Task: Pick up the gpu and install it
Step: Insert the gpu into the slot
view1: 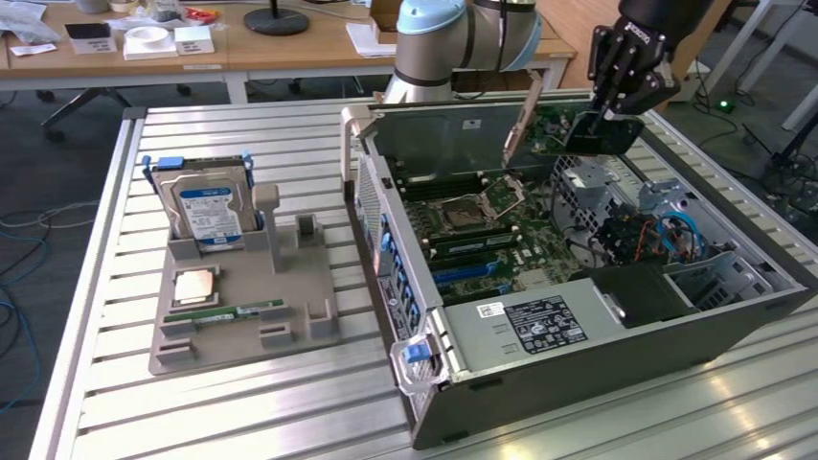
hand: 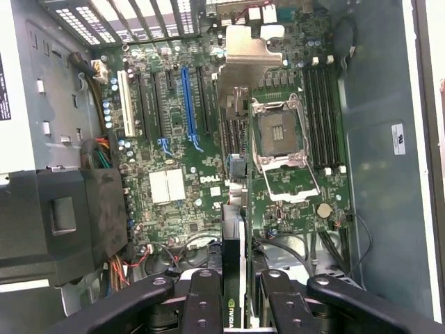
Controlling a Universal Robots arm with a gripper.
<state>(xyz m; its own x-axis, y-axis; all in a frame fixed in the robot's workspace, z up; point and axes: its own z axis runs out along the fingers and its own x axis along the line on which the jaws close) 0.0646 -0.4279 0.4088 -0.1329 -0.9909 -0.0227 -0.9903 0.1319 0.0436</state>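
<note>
While I watch from the remote console, the gripper (view1: 611,117) hangs over the open computer case (view1: 614,355) toward the exterior view's right. Its black fingers (hand: 205,303) are pinched on the gpu (view1: 591,137), which is held above the board and seated in no slot. Around it are a green motherboard (view1: 492,225) on the case floor, a boxy grey power supply (view1: 543,321) with a black label nearest the exterior camera, and a tangle of blue cables (view1: 677,235) at the exterior view's right.

Outside the case, on the ribbed aluminium table (view1: 230,412), a grey moulded holder (view1: 256,331) carries an upright hard drive (view1: 211,213), a square processor (view1: 194,285) and a narrow green memory stick (view1: 230,313). All of these sit well apart from the arm.

From the wrist view the card shows edge-on, a thin dark slab running out from between the two fingers, with its bent silvery bracket (hand: 245,52) at the far end. Beneath it lie the open metal processor socket (hand: 281,139) and rows of black expansion slots, with one blue slot (hand: 188,104) and one white slot (hand: 125,104) among them. A black plastic shroud (hand: 62,216) sits to one side of the board.
</note>
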